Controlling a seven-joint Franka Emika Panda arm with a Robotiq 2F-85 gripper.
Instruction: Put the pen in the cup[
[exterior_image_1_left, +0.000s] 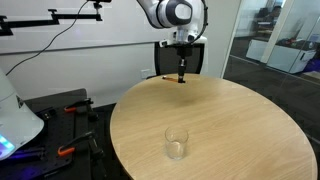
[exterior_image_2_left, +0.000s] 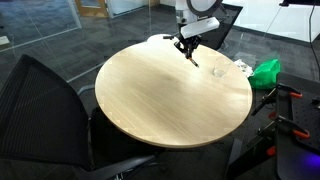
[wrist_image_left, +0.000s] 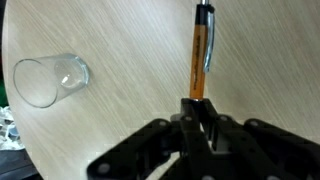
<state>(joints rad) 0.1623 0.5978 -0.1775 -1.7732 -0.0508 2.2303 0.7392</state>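
Note:
My gripper (wrist_image_left: 197, 105) is shut on the pen (wrist_image_left: 200, 55), an orange pen with a silver clip that sticks out from between the fingers in the wrist view. In both exterior views the gripper (exterior_image_1_left: 181, 72) (exterior_image_2_left: 187, 48) hangs above the far side of the round wooden table (exterior_image_1_left: 240, 120) (exterior_image_2_left: 150, 95) with the pen (exterior_image_1_left: 181, 76) held sideways. The clear cup (exterior_image_1_left: 176, 143) stands upright near the table's front edge in an exterior view. It shows faintly in an exterior view (exterior_image_2_left: 217, 71), and at the left of the wrist view (wrist_image_left: 48, 78), apart from the gripper.
A black chair (exterior_image_2_left: 50, 110) stands by the table. A green object (exterior_image_2_left: 266, 71) and a white sheet (exterior_image_2_left: 238, 66) lie at the table's edge. Red-handled tools (exterior_image_1_left: 68, 150) and a white device (exterior_image_1_left: 15, 120) lie on a side bench.

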